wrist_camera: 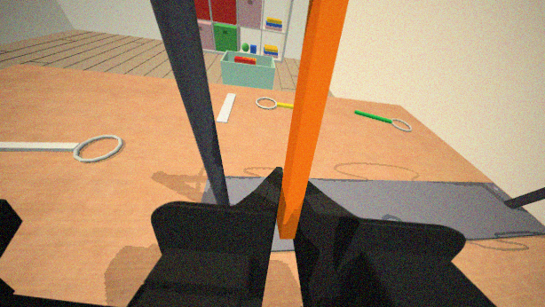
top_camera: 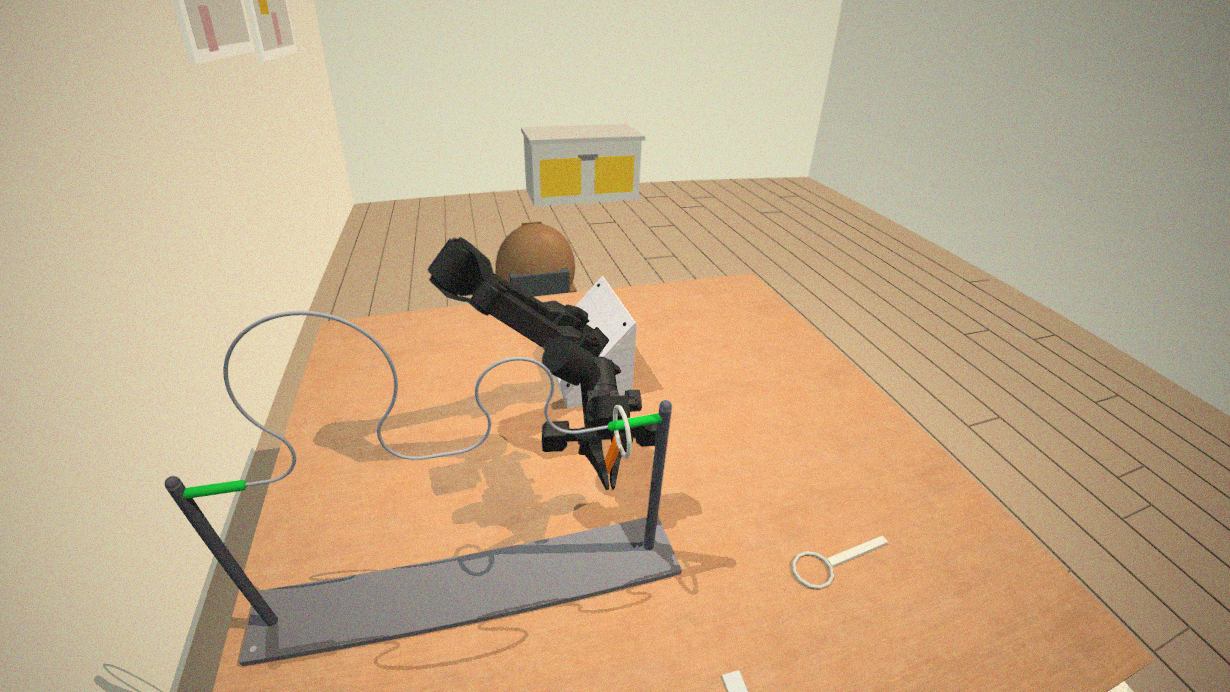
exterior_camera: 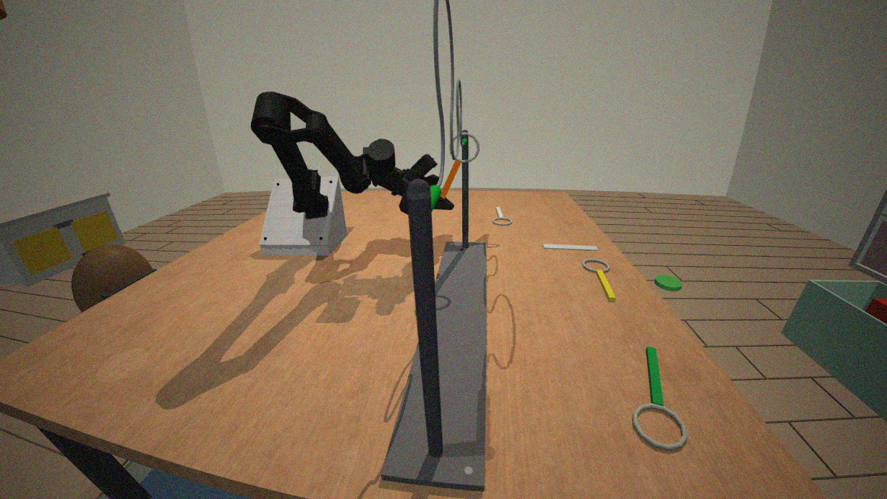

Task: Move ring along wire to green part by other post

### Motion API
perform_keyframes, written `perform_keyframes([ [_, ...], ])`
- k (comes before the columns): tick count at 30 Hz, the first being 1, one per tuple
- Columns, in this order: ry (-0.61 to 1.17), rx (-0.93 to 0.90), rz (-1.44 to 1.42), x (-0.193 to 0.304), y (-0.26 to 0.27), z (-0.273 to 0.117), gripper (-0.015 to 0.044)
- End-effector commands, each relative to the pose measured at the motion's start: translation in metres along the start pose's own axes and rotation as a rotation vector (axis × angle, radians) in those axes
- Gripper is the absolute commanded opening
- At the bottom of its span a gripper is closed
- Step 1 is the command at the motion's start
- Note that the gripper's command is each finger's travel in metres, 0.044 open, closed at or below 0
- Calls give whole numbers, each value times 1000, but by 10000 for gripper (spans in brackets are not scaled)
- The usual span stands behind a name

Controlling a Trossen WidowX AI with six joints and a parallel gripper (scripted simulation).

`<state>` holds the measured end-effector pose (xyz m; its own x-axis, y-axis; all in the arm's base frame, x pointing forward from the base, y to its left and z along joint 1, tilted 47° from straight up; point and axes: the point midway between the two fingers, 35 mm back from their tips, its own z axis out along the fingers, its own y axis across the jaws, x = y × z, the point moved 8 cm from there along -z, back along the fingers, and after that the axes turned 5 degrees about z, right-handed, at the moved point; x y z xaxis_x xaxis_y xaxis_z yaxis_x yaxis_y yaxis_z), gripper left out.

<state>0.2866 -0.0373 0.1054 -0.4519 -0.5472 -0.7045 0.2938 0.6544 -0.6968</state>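
My gripper (top_camera: 609, 481) (exterior_camera: 448, 202) (wrist_camera: 284, 172) is shut on the lower end of the orange handle (top_camera: 611, 456) (exterior_camera: 452, 178) (wrist_camera: 311, 102). The handle slants up to the pale ring (top_camera: 628, 436) (exterior_camera: 478, 147). The ring is around the green part (top_camera: 645, 421) beside the right post (top_camera: 658, 481) (wrist_camera: 191, 80), near that part's inner end. The thin grey wire (top_camera: 430, 457) (exterior_camera: 436, 62) winds away in loops to the other green part (top_camera: 215, 488) (exterior_camera: 435, 195) at the left post (top_camera: 223, 550) (exterior_camera: 425, 310). The ring is outside the wrist view.
A dark base plate (top_camera: 464, 593) (exterior_camera: 459, 372) (wrist_camera: 399, 200) carries both posts. Beyond it lie a white-handled ring (top_camera: 812, 587) (wrist_camera: 40, 146), a white bar (exterior_camera: 570, 247) (wrist_camera: 226, 107), a yellow handle (exterior_camera: 606, 285) and a green handle (exterior_camera: 654, 375) (wrist_camera: 373, 116), each with a ring.
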Motion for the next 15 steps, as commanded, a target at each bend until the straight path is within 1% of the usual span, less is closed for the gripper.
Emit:
perform_keyframes([
  [1, 2, -4, -3, 7, 0, 2, -150],
  [15, 1, -4, -3, 11, 0, 3, -150],
])
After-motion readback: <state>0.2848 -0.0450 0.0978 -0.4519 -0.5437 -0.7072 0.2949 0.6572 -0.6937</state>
